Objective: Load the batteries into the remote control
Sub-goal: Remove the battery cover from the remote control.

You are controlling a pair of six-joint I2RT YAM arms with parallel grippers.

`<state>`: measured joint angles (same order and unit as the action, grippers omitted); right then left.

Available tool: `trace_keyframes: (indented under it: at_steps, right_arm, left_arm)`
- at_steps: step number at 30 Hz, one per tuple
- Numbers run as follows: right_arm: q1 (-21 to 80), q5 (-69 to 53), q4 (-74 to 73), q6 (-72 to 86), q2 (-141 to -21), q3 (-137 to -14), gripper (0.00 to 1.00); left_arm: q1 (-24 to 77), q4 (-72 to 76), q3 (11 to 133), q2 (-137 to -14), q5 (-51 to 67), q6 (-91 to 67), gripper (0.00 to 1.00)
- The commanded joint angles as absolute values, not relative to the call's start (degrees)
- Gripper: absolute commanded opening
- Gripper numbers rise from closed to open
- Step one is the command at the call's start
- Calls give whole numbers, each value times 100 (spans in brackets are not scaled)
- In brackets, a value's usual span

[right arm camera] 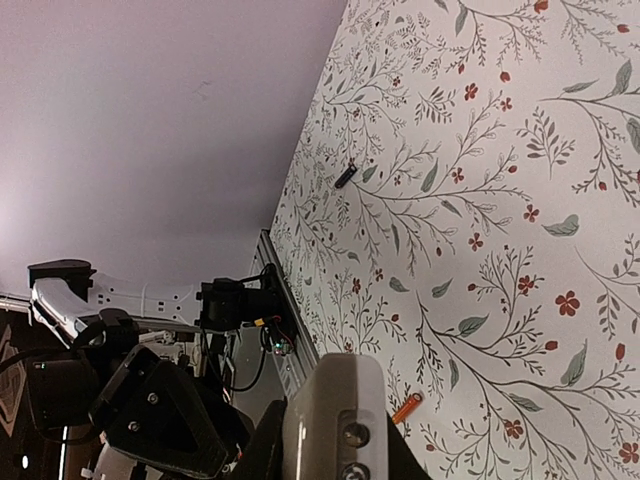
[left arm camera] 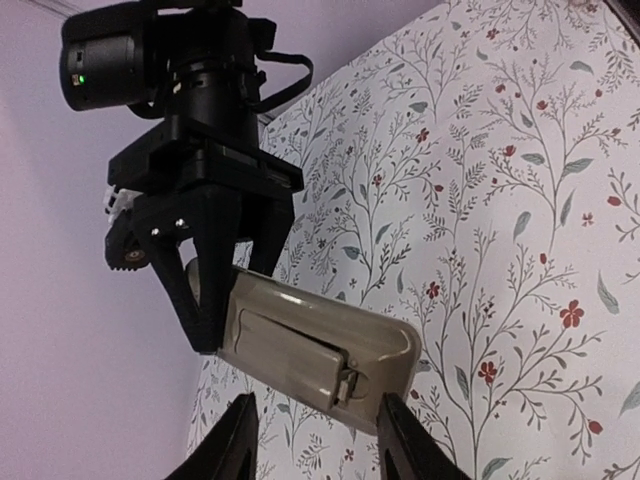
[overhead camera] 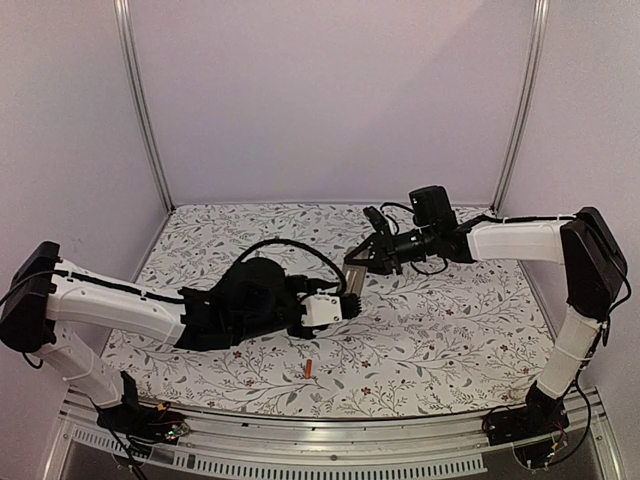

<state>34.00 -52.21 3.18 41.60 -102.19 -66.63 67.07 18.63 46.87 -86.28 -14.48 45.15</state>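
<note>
Right tool (left arm camera: 228, 300) pinched the remote control (left arm camera: 310, 350); left tool (left arm camera: 318, 402) flanked its other end, couldn't tell if gripping. Orange-red battery (overhead camera: 310, 370) lay on the counter (overhead camera: 450, 330).

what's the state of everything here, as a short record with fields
remote control: held above the table, grey-beige back facing the left wrist camera
right gripper: shut on one end of the remote control
left gripper: open, fingers apart at the remote control's free end
orange battery: lying loose on the table
dark battery: lying loose on the table, apart from the orange battery
</note>
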Motion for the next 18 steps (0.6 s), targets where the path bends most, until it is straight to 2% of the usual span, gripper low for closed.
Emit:
trace_keyframes:
  at_steps: [1,4,7,10,18]
  right_arm:
    - [3336,-4830,476,4163,-10063,-6485,0]
    - [3285,-4522,474,4072,-9976,-6413,0]
    - [3244,-4244,482,3996,-9858,-6373,0]
    - [3218,-4097,484,3947,-9772,-6407,0]
    - [3218,-4014,521,3928,-9747,-6478,0]
  left_arm:
    - [6601,2011,4722,-8590,-1702,3706,45]
    - [6400,1751,4983,-8570,-1950,2470,51]
    - [6073,1097,5303,-8432,-1501,1140,56]
    - [5811,681,5557,-8447,-975,150,55]
    - [5623,-546,6646,-9154,-54,-1014,51]
